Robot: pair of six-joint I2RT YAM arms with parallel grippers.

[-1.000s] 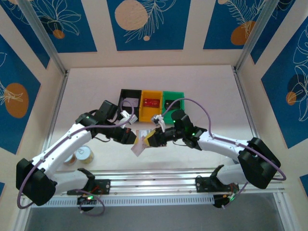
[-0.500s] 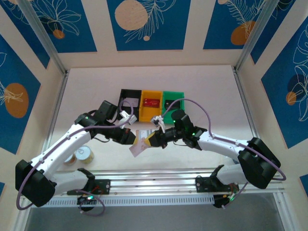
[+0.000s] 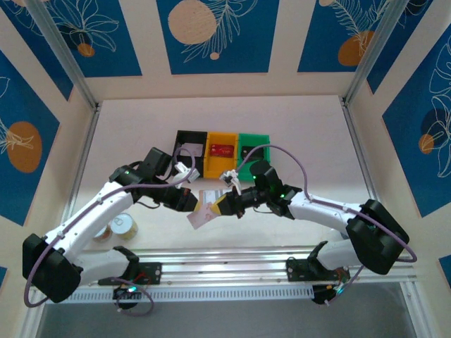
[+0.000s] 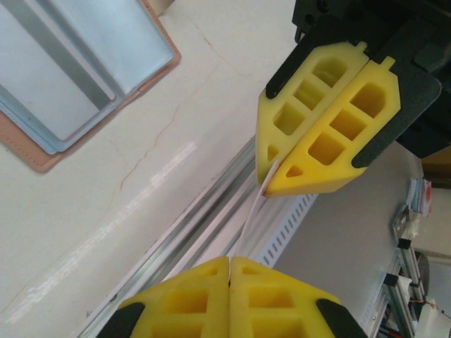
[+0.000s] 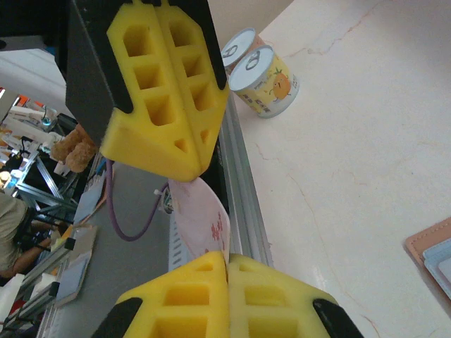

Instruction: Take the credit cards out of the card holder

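The card holder [image 4: 77, 77] lies open on the table, tan at the edge with grey-blue clear pockets; it also shows under the grippers [image 3: 209, 194] and as a corner [image 5: 433, 257]. A pale credit card [image 5: 204, 218] with red print hangs above the table's near edge [image 3: 199, 217], seen edge-on [image 4: 252, 218] from the left wrist. My left gripper [image 4: 229, 262] is shut on one end of it. My right gripper [image 5: 227, 259] is shut on the other end. The two grippers face each other tip to tip [image 3: 192, 204] [image 3: 224, 206].
Black [image 3: 190, 148], yellow [image 3: 223, 162] and green [image 3: 252, 149] bins stand in a row behind the grippers; a red card [image 3: 222, 149] lies in the yellow one. Two small cans [image 3: 123, 225] stand at the near left by the aluminium rail [image 3: 225, 264].
My right gripper's jaws have closed onto the card that the left gripper holds. The card has drifted slightly left and toward the near edge.
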